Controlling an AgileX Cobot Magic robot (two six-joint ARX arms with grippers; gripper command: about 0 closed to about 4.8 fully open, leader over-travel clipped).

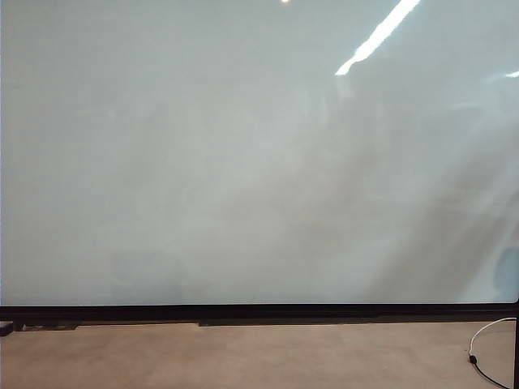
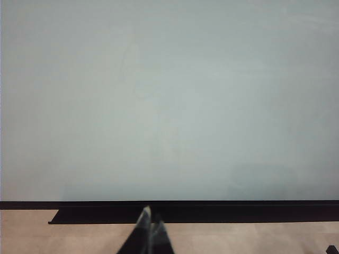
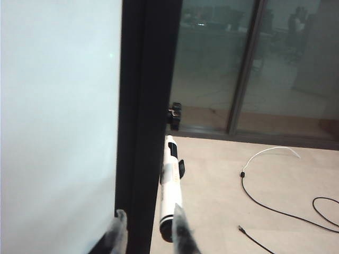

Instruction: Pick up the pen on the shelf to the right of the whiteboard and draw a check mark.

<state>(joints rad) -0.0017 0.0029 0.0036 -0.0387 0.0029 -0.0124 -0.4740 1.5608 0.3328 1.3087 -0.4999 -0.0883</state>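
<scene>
The right hand [image 3: 150,233] hangs spread beside the whiteboard [image 3: 58,116] frame, the pen [image 3: 170,190] lying just ahead between its fingers – not pinched – while the left hand [image 2: 148,227], fingers pressed together, faces the whiteboard's lower edge

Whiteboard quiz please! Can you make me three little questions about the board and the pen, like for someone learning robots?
1. True or false: the large glossy white whiteboard already has a check mark on it.
2. Where is the slim white pen with the dark tip? A: beside the board's black frame. B: lying on the floor. C: in the left gripper.
3. Which gripper is at the pen?

Key: 1 false. 2 A. 3 the right gripper, open at the pen's end; the left gripper is shut, by the board's bottom edge.
</scene>
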